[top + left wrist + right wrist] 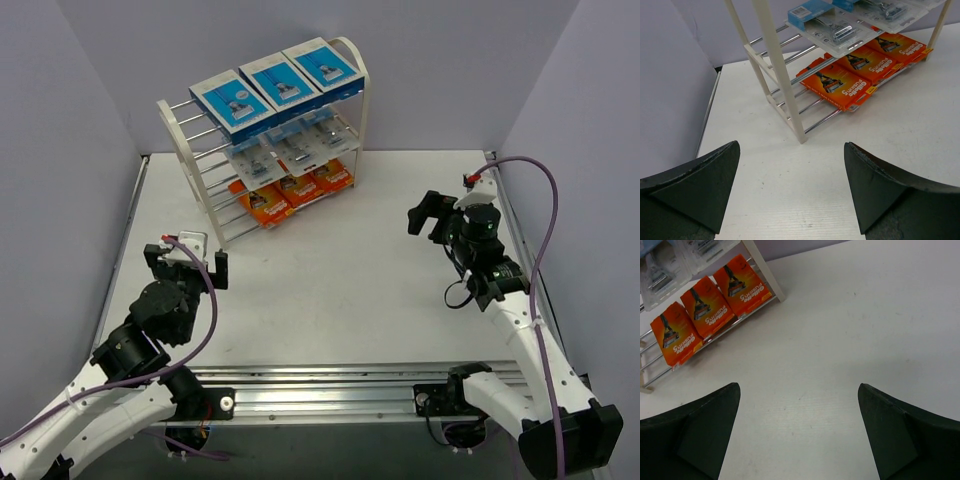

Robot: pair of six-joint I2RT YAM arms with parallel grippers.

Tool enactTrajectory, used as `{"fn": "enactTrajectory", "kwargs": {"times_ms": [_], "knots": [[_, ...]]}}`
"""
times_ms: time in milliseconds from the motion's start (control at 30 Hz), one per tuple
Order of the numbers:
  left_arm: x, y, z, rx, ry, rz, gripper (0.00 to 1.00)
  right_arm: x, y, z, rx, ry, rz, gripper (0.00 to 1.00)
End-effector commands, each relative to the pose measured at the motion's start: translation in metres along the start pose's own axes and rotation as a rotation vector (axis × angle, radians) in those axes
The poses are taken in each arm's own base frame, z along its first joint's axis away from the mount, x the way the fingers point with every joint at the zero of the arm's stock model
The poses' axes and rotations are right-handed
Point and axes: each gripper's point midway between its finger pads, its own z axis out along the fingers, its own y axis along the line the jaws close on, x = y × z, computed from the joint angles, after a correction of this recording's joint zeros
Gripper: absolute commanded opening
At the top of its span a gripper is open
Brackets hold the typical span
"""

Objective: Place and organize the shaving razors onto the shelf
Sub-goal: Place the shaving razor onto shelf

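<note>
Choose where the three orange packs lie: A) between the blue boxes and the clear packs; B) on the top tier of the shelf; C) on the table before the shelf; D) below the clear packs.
D: the orange packs sit in a row on the rods of the shelf, under the clear packs.
</note>
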Motion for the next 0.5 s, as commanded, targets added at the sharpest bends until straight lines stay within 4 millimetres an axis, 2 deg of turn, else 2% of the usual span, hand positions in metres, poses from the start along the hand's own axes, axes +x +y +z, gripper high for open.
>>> {"fn": "enactTrajectory", "kwargs": {"times_ms": [0,200,367,467], "knots": [[-0.004,-0.004,0.001,0.015,-0.005,-0.024,0.94,-0.02,0.01,-0.006,-0.041,-0.074,0.007,1.0],[-0.003,-0.003,0.001,0.014,-0.002,-0.021,0.94,-0.034,0.004,-0.019,0.048,-0.151,0.033,1.0],[-0.001,0.0,0.003,-0.014,0.004,-0.017,0.94,-0.033,0.007,-0.026,0.135,-0.171,-0.001,1.0],[0.002,0.001,0.004,-0.022,0.013,-0.009,0.94,-0.027,0.011,-0.023,0.14,-0.155,-0.007,1.0]]}}
